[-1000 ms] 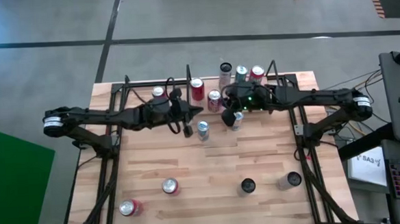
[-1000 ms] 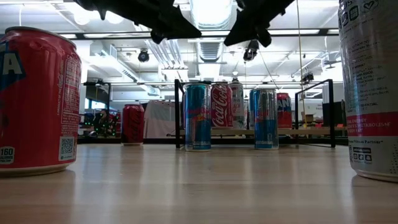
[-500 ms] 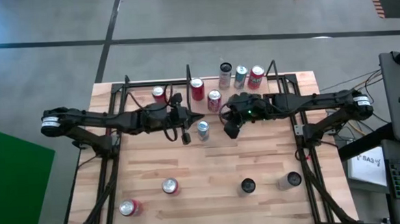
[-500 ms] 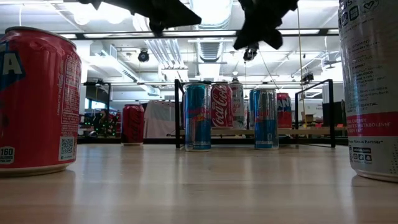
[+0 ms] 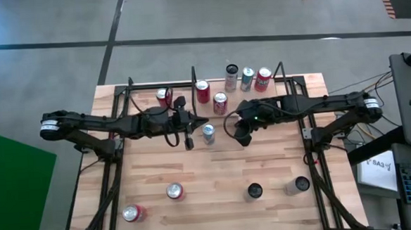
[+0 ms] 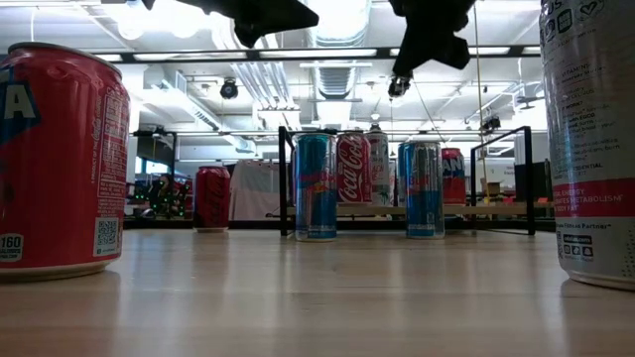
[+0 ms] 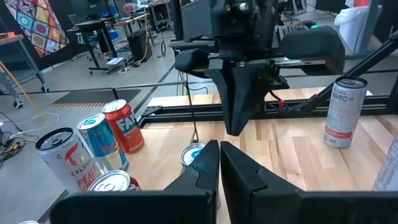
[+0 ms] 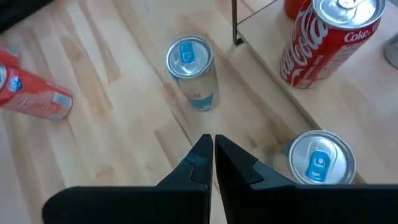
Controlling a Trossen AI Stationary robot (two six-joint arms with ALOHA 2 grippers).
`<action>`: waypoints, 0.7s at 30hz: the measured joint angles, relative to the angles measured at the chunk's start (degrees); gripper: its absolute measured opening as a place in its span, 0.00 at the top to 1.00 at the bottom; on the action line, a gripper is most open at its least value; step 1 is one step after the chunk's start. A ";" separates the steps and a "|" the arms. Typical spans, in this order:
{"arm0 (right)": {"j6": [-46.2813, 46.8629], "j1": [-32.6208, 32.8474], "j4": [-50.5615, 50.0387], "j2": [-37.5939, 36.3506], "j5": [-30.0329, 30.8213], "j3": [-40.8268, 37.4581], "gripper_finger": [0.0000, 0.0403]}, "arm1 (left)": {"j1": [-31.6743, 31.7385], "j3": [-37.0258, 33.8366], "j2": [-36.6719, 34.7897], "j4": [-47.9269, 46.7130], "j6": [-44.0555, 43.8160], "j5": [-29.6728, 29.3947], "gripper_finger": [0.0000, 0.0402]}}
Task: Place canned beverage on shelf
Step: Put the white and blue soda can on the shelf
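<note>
The shelf [image 5: 241, 90], a small light-wood board in black posts, stands at the table's far middle and holds several upright cans, among them a Coca-Cola can [image 8: 323, 43]. A blue-topped can [image 5: 208, 133] stands upright on the table just before the shelf's left post. A second blue can [image 8: 320, 163] stands to its right, under my right arm in the high view. My left gripper [image 5: 199, 124] is shut and empty, raised beside the first blue can. My right gripper [image 5: 242, 136] is shut and empty, high above the table [image 6: 429, 40], pointing down between the two blue cans.
A red can [image 5: 164, 96] stands left of the shelf. Near the front edge are a silver-topped can [image 5: 174, 192], a red can [image 5: 132, 214], a dark can [image 5: 254, 190] and a grey can [image 5: 297, 185]. Bare planks lie in the table's middle.
My right gripper has moved from over the shelf's front edge toward the table's near edge, staying shut and empty. My left gripper has moved slightly toward the table's near edge. No can has moved.
</note>
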 joint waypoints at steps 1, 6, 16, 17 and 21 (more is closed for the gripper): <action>0.00 -0.03 -0.98 0.43 0.00 1.08 0.98 | 0.00 0.00 0.00 -0.01 0.00 0.00 1.00; -0.07 -0.14 -7.43 3.12 0.17 5.56 0.98 | -0.09 0.00 0.00 -0.07 -0.22 0.00 1.00; -3.26 -0.14 -18.40 7.54 -0.09 9.94 0.98 | -0.09 0.00 0.00 -0.42 -0.43 0.00 1.00; -4.91 -0.14 -19.54 7.59 -0.11 10.00 0.98 | -0.09 0.00 0.00 -0.42 -0.45 0.00 1.00; -16.20 0.20 -25.17 7.59 -1.20 9.93 0.98 | -0.09 0.00 0.00 -0.46 -0.88 0.00 1.00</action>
